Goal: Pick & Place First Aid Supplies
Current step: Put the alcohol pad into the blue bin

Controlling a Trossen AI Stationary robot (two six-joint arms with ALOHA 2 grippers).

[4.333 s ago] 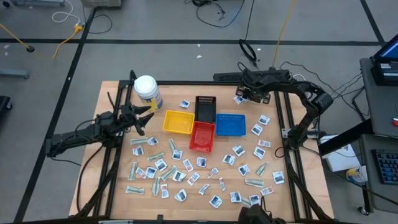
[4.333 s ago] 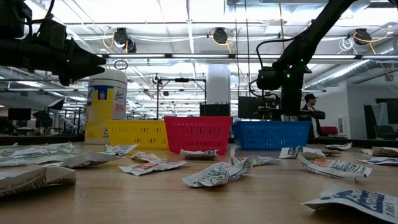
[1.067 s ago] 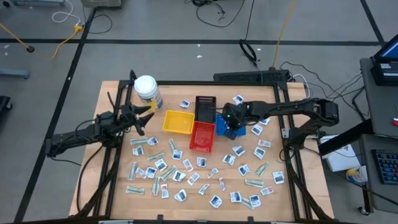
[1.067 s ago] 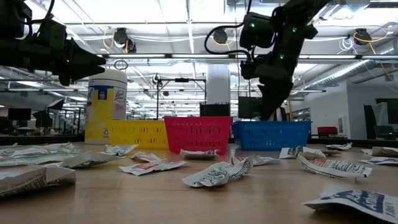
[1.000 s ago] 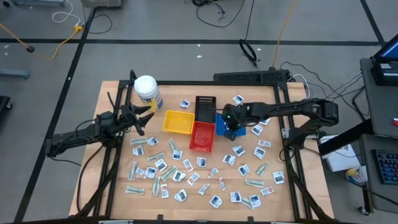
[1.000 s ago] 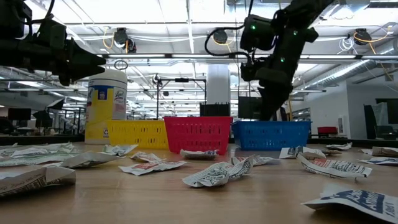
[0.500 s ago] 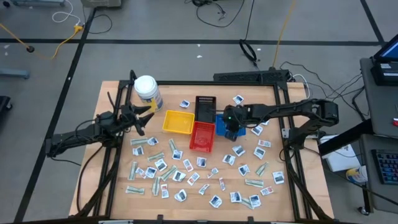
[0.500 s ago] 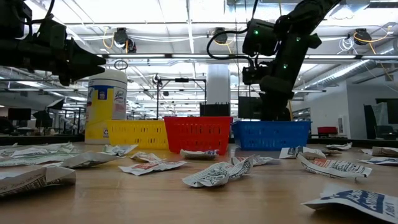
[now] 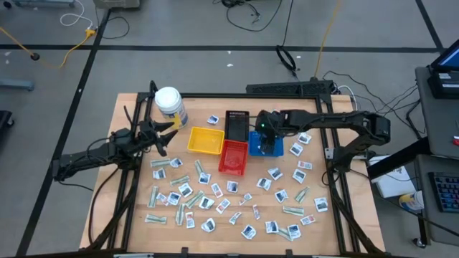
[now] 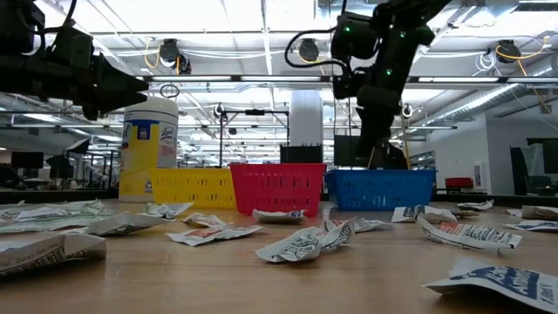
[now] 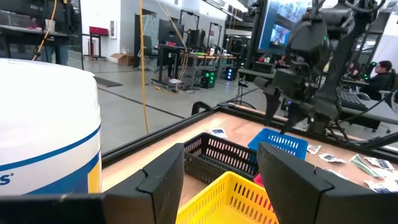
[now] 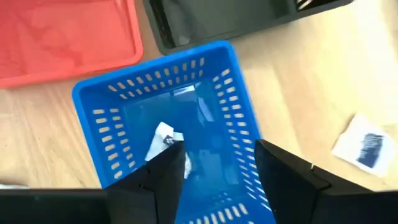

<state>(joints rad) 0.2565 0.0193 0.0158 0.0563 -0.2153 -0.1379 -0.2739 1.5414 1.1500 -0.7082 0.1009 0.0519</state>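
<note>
The first aid supplies [image 9: 215,193] are small flat packets scattered over the wooden table's near half, with more to the right [image 9: 301,166]. One white packet [image 12: 163,140] lies on the floor of the blue tray [image 9: 278,149]. My right gripper [image 9: 267,137] hangs open above that tray, pointing steeply down, its fingers [image 12: 286,177] empty and clear of the tray. In the low view it [image 10: 377,150] stands over the blue tray [image 10: 381,188]. My left gripper [image 9: 168,132] waits open and level at the table's left, beside the white jar [image 9: 169,104].
The yellow [image 9: 206,140], red [image 9: 233,156] and black [image 9: 237,123] trays stand side by side with the blue one in the table's middle. A lone packet [image 12: 365,148] lies on the wood behind the blue tray. The jar [image 11: 46,134] fills the left wrist view's side.
My right gripper has risen from low behind the blue tray to above its rim and gone toward the table's near edge, turning about a quarter turn. My left arm has kept still.
</note>
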